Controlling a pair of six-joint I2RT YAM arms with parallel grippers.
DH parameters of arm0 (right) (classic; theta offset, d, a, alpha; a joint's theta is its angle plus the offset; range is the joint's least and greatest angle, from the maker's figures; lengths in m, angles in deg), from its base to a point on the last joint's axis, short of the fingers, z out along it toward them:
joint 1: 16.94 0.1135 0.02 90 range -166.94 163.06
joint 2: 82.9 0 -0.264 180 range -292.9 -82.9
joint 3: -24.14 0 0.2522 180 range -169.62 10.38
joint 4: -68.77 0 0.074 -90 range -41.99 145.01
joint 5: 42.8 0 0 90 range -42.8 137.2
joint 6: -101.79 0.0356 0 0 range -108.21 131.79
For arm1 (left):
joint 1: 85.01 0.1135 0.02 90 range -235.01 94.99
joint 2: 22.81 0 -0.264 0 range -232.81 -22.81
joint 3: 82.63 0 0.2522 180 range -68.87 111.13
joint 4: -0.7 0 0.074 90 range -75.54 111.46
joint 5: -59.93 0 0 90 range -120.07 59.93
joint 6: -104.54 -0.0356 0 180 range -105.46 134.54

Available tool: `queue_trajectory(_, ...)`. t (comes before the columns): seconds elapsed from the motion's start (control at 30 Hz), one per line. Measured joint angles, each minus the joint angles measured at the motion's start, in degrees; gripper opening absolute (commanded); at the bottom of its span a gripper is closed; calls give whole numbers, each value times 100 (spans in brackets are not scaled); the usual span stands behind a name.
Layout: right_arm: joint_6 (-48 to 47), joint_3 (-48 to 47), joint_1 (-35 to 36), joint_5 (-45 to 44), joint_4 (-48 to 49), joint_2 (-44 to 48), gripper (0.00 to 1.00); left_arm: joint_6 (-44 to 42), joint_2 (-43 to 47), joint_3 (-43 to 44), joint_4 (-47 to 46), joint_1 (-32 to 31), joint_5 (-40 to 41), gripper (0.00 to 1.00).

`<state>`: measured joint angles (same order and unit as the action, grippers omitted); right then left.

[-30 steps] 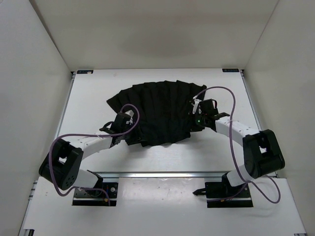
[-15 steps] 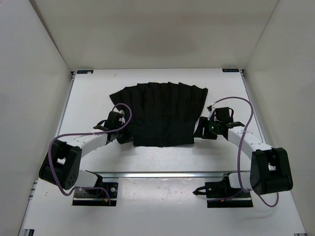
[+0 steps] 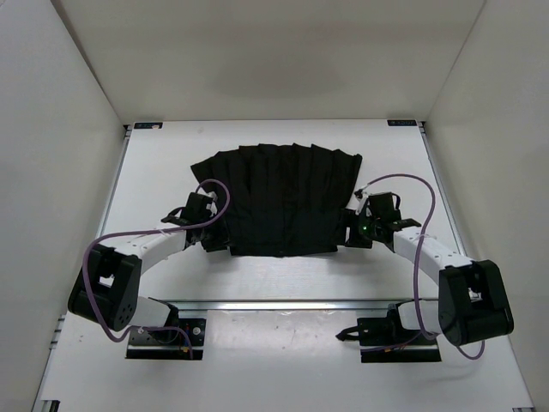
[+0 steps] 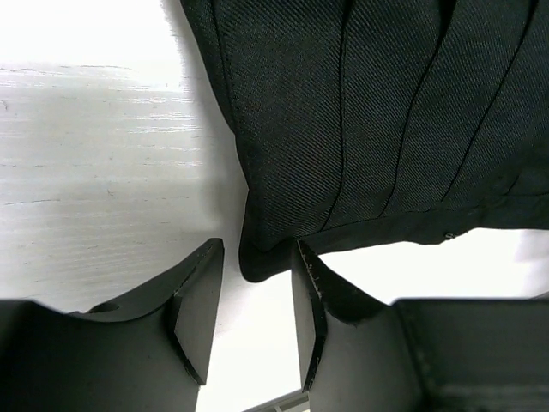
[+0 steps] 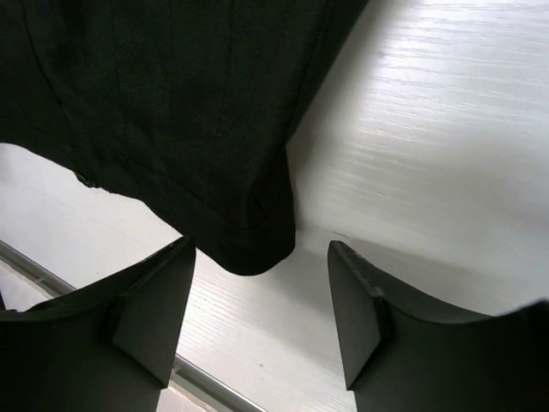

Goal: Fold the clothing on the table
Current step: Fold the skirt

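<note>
1. The tabletop carries the clothing at its centre, long axis running 9 to 3 o'clock.
2. Left fingers, spread and empty: the clothing's 7 o'clock corner lies at their 12.
3. Right fingers, spread and empty: its 5 o'clock corner lies equally near.

Top camera high, near side, facing down; wrist cameras close over clothing near corners, shared with top view

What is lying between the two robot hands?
The black clothing, spread flat on the table, fills the stretch between the left gripper and right gripper; the top view shows it.
</note>
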<state>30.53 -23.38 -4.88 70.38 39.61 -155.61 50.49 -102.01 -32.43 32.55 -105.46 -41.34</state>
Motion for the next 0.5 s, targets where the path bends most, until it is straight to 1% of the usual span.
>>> queue_trajectory(0.17, 79, 0, 195, -17, 127, -236, 50, -7, -20, -2, -37, -111, -9, 48)
queue_trajectory(0.27, 83, 0, 289, -50, 131, -435, 45, 2, -90, -7, -96, -214, -11, 41)
queue_trajectory(0.3, 98, 0, 293, -35, 138, -501, 42, 4, -129, -9, -125, -243, -9, 35)
queue_trajectory(0.33, 98, -17, 293, -20, 153, -535, 38, 7, -168, -11, -144, -256, -11, 32)
queue_trajectory(0.37, 98, -33, 293, -33, 164, -570, 35, 2, -210, -11, -168, -262, -9, 24)
queue_trajectory(0.4, 96, -46, 293, -28, 170, -605, 33, 15, -247, -20, -190, -260, -9, 14)
queue_trajectory(0.43, 96, -59, 295, -37, 177, -640, 26, 7, -280, -31, -219, -260, -13, 5)
queue_trajectory(0.47, 87, -68, 297, -35, 181, -669, 16, 13, -310, -39, -243, -260, -20, 1)
queue_trajectory(0.5, 81, -76, 308, -39, 186, -699, 12, 0, -345, -39, -254, -258, -35, 0)
